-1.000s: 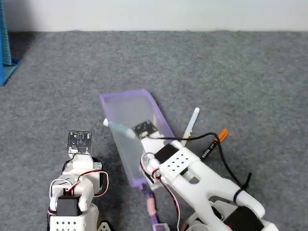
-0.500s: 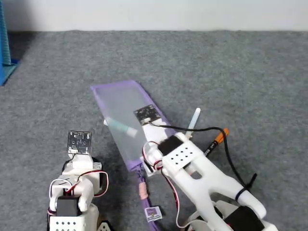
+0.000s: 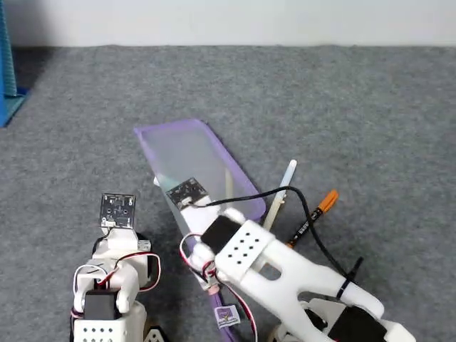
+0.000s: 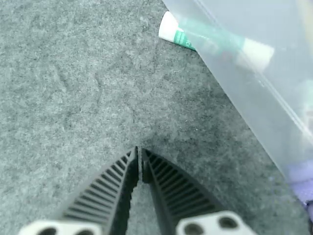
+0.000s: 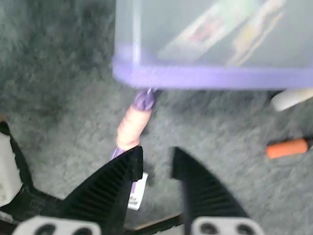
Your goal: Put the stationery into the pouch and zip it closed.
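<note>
The pouch (image 3: 192,153) is lying mid-table, angled from far left to near right. 2 pens, a white pen (image 3: 283,189) and an orange-capped pen (image 3: 314,212), are lying just right of it. A teal pen (image 4: 178,34) is poking out past its left edge; whether it is inside or underneath, I cannot tell. The right gripper (image 5: 156,152) is hanging over the zipper pull (image 5: 131,128) with its jaws slightly parted and empty. The left gripper (image 4: 140,155) is resting closed at near left. Loading looks unfinished, but the next move calls for closing the right gripper on the pull rather than picking up a loose pen.
</note>
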`<control>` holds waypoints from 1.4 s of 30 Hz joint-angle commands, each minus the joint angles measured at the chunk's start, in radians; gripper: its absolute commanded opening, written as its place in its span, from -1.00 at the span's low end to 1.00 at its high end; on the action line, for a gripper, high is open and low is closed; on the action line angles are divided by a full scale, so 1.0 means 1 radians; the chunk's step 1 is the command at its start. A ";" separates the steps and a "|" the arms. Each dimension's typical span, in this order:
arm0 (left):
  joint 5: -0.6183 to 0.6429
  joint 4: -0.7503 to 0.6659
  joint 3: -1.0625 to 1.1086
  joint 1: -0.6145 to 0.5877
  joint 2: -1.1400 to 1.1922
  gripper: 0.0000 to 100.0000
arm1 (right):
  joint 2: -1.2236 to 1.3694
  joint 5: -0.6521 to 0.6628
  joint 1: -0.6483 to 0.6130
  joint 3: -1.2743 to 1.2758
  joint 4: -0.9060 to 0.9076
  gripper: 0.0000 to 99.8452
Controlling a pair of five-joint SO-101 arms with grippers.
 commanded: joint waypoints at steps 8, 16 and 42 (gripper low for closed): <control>-0.002 0.003 -0.019 0.005 -0.014 -0.97 | -0.001 -0.080 -0.099 0.054 -0.139 -0.62; -0.002 0.003 -0.019 0.005 -0.014 -0.97 | -0.001 -0.080 -0.099 0.180 -0.318 -0.63; -0.002 0.003 -0.019 0.005 -0.014 -0.97 | -0.001 -0.072 -0.097 0.304 -0.452 -0.95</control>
